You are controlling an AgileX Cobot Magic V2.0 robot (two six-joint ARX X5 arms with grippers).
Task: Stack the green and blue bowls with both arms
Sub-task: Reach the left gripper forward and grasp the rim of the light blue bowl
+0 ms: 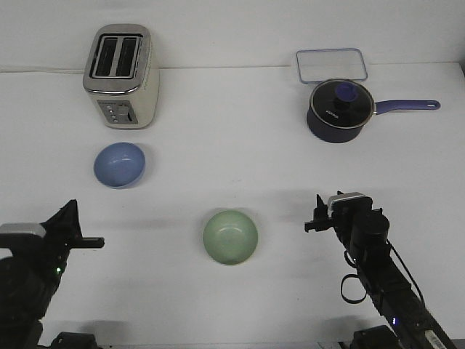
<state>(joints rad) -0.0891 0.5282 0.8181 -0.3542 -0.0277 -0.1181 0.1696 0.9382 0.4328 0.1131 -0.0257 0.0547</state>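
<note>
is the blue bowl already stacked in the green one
No, the blue bowl sits alone near the toaster, apart from the green bowl.

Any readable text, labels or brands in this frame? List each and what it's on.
Saucepan: a small white brand mark on its side, too blurred to read.
Toaster: controls on the front panel, any markings too small to read.
Green bowl, blue bowl, clear container: no text visible.
</note>
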